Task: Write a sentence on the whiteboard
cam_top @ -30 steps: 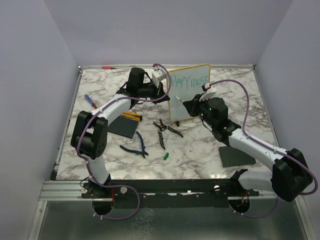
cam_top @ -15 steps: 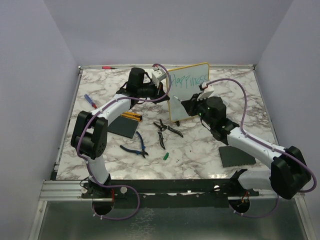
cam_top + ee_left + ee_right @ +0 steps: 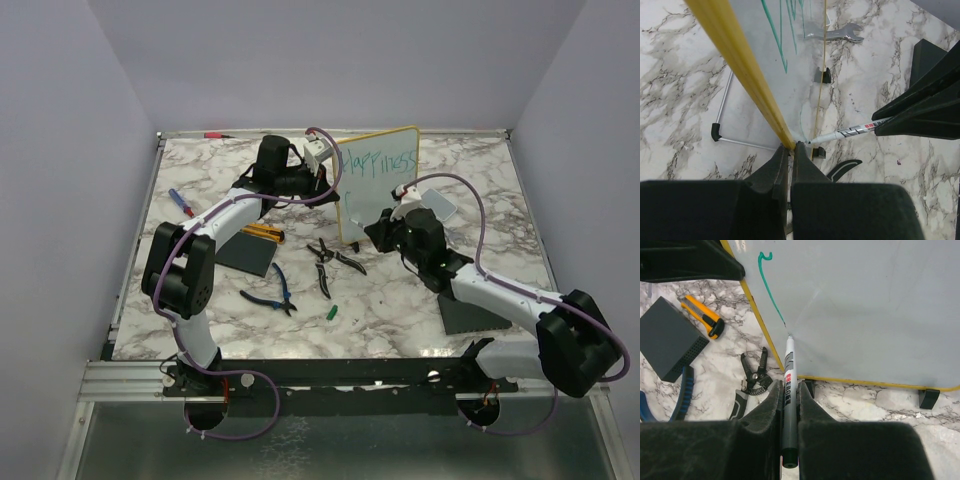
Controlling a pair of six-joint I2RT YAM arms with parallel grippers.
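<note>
whiteboard point(image 3: 385, 190) stands upright at far centre of the table point(image 3: 400, 290). i see left fingers point(image 3: 771, 172) clamped on its yellow left rim. right fingers point(image 3: 765, 405) pinch a marker point(image 3: 789, 385), tip against the board at the foot of a green stroke point(image 3: 771, 295).

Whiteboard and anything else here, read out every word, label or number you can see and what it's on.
"Happiness": teal handwriting on the whiteboard.
One teal stroke below it: not yet a readable letter.
Print on the marker barrel: too small to read.
</note>
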